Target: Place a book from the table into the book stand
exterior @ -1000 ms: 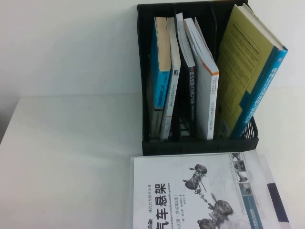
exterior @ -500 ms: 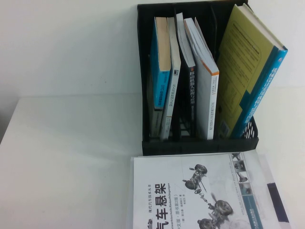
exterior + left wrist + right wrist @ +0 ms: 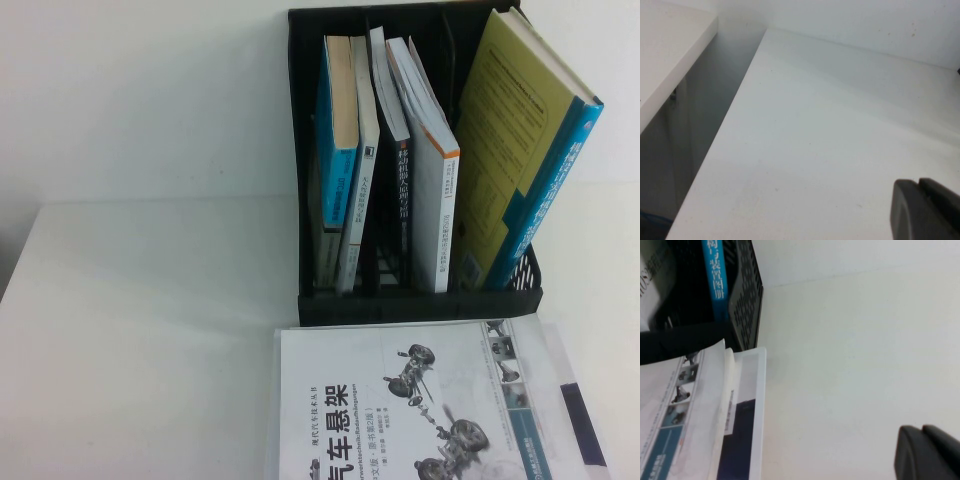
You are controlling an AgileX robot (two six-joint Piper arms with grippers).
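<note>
The book (image 3: 400, 400), white with a black Chinese title and grey suspension pictures, lies flat on the table (image 3: 150, 320) just in front of the black book stand (image 3: 420, 305). The right wrist view shows the book's edge (image 3: 680, 400) and the stand's mesh side (image 3: 746, 295). Neither gripper shows in the high view. My left gripper (image 3: 919, 184) is shut and empty above bare table (image 3: 830, 140), away from the book. My right gripper (image 3: 921, 429) is shut and empty above bare table (image 3: 855, 340), beside the book's right edge.
The stand holds several upright books and an olive-yellow book with a blue spine (image 3: 520, 150) leaning in its right slot. A second white item with a dark patch (image 3: 580, 410) lies under the book. The table's left edge drops off (image 3: 715, 140).
</note>
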